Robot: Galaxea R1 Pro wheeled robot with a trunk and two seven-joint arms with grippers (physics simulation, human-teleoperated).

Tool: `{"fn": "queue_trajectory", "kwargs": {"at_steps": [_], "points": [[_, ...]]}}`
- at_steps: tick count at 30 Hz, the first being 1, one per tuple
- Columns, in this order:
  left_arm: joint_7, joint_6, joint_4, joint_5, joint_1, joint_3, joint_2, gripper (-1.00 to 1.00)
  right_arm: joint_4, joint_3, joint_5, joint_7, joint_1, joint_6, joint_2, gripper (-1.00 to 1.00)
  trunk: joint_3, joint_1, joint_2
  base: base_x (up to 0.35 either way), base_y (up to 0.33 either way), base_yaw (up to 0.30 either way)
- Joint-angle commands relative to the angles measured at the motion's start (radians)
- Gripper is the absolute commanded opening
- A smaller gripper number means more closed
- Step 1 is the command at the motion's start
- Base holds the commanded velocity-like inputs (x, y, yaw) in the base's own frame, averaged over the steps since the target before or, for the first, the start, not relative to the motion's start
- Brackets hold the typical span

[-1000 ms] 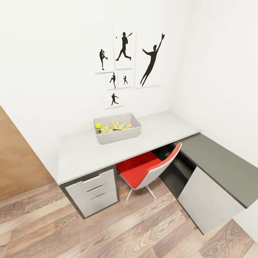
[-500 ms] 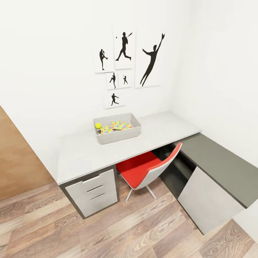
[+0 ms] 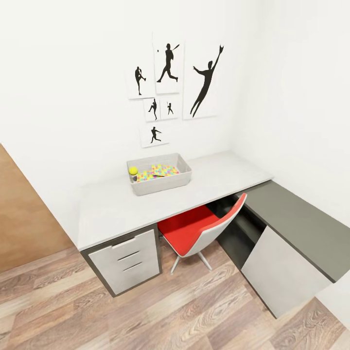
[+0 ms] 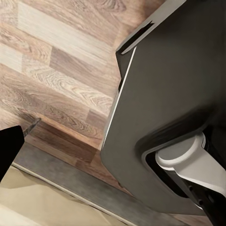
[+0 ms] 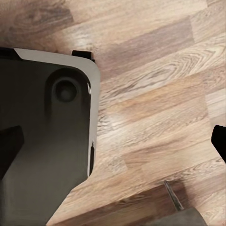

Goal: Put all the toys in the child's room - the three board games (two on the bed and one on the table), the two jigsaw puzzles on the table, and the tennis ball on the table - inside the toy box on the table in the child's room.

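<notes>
Standing back from the table (image 3: 214, 177) in the child's room, we list what lies before us: one light grey toy box (image 3: 159, 173) on the marbled top near the wall, holding the tennis ball (image 3: 133, 170) at one end and the jigsaw puzzles (image 3: 156, 172) as a multicoloured layer on its floor; whether both puzzles are there, or a board game among them, we cannot tell at this range. The rest of the tabletop carries no toys. Also on record: a red chair (image 3: 201, 229) tucked under the table, a white drawer unit (image 3: 127, 261), a lower dark grey cabinet (image 3: 296, 227), black athlete prints (image 3: 170, 68) on the wall, wood plank floor (image 3: 146, 316). Both wrist views look down past the robot's dark base at floorboards. A dark fingertip of the left gripper (image 4: 8, 149) sits at the frame edge; the right gripper (image 5: 113, 143) shows dark tips at opposite edges, so we judge it spread wide and empty, while the left we cannot tell. Judged step: table items seem stowed; the next move calls for turning toward the bed to fetch the remaining board games.
</notes>
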Motion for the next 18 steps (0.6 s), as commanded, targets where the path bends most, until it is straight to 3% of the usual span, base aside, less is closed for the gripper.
{"fn": "queue_trajectory", "kwargs": {"at_steps": [1, 18], "points": [[0.005, 0.005, -0.003, 0.011, 0.0, -0.005, 0.0, 1.0, 0.001, -0.009, 0.009, 0.002, 0.0, -0.004, -0.001, 1.0, -0.002, 0.0, -0.002, 0.0, 0.0, 0.0], [0.005, 0.005, -0.003, 0.011, 0.0, -0.005, 0.0, 1.0, 0.0, -0.005, 0.01, 0.01, 0.034, -0.003, -0.001, 1.0, 0.013, 0.0, -0.002, 0.0, 0.0, 0.026]]}}
